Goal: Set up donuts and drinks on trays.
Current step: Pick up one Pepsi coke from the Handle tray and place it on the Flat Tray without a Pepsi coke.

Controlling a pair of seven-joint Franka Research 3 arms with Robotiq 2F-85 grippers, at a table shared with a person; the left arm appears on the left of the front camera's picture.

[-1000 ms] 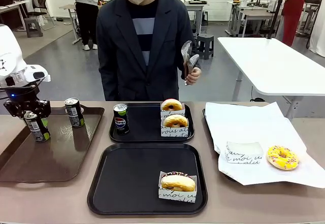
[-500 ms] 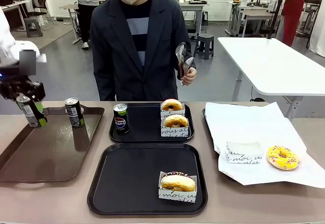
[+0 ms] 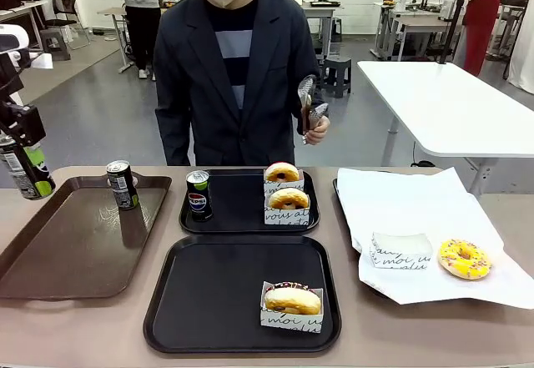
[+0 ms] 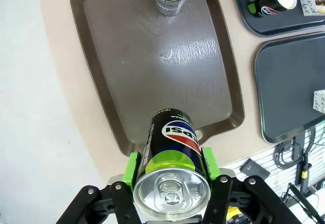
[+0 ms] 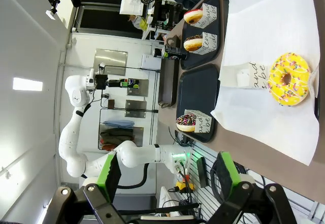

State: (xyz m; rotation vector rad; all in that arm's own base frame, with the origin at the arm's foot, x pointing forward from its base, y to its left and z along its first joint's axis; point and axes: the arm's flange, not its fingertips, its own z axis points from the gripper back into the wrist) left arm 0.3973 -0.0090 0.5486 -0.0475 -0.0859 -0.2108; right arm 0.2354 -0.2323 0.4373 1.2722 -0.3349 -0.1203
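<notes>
Left wrist view: my left gripper [image 4: 171, 167] clamps a can [image 4: 172, 142] over the brown tray [image 4: 152, 71]'s edge; my right gripper [image 5: 165, 176] gapes empty. The far tray [image 3: 242, 205] looks set, while the near tray [image 3: 209, 301] holds one donut [image 3: 292, 299] and lacks its drink.

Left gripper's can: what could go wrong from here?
1. The held can sits tilted in the left gripper, up off the table by the brown tray's left edge; a slip could send it off the table.
2. Swinging toward the near black tray, it could clip the second can standing on the brown tray or land on the sleeved donut.
</notes>
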